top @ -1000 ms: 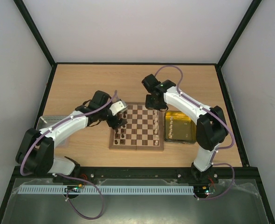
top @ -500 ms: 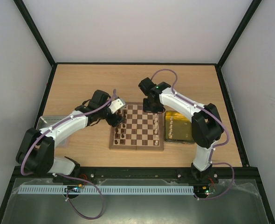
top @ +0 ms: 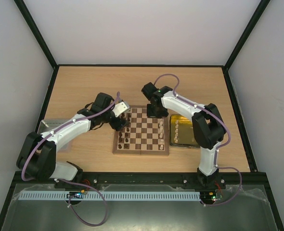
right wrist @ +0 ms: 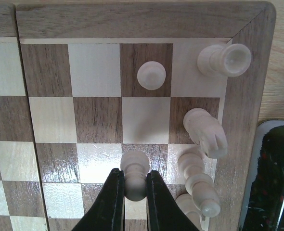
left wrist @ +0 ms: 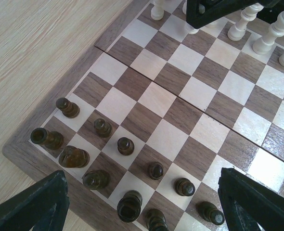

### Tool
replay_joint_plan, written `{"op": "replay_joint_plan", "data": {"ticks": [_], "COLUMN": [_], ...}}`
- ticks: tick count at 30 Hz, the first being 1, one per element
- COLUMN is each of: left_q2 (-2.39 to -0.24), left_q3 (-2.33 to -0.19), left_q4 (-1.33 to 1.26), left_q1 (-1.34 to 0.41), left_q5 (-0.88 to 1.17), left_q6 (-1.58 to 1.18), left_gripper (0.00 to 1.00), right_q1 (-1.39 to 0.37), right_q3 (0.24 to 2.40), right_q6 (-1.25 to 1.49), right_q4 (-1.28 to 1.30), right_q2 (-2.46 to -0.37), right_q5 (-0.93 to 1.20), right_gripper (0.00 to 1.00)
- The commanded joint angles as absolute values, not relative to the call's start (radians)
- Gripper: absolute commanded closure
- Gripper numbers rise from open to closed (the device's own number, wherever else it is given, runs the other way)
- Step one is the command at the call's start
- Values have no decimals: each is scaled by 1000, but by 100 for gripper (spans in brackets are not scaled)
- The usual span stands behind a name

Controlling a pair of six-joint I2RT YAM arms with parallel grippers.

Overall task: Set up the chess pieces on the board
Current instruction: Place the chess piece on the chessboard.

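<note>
The right gripper (right wrist: 134, 183) was pinched on a pale pawn (right wrist: 135, 166), held upright between its fingers with the head toward the wrist camera. It was over the board (right wrist: 132, 19), in the second line of squares in from the rim beside the yellow tray (top: 194, 132). Another pale pawn (right wrist: 151, 75) stood farther along that same line, with the rook (right wrist: 225, 60) and knight (right wrist: 205, 132) against the rim. The wanted square, I judged, lay straight below. Whether the base touched wood I could not tell. The left gripper (left wrist: 142, 195) hung spread wide over the dark pieces (left wrist: 125, 144) at the opposite end.
</note>
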State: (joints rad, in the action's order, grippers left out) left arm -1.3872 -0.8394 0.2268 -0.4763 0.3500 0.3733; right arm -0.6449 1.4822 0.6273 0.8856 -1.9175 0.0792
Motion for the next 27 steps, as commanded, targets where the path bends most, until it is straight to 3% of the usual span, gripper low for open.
{"op": "replay_joint_plan", "data": {"ticks": [1,27], "left_q2": [-1379,-1389], "left_q3": [-836,-833], "left_q4": [240,246], "left_q1": [-468,-465], "left_q5": [373,391], "left_q6": [379,391], "left_gripper": [14,14], "right_q1": [-632,-607], "right_q3": [1489,1525], "right_q6": [611,598], "right_q4": [881,874], "right_q2": [-1937,-1987], "right_q5": [59,60], "right_gripper": [98,98]}}
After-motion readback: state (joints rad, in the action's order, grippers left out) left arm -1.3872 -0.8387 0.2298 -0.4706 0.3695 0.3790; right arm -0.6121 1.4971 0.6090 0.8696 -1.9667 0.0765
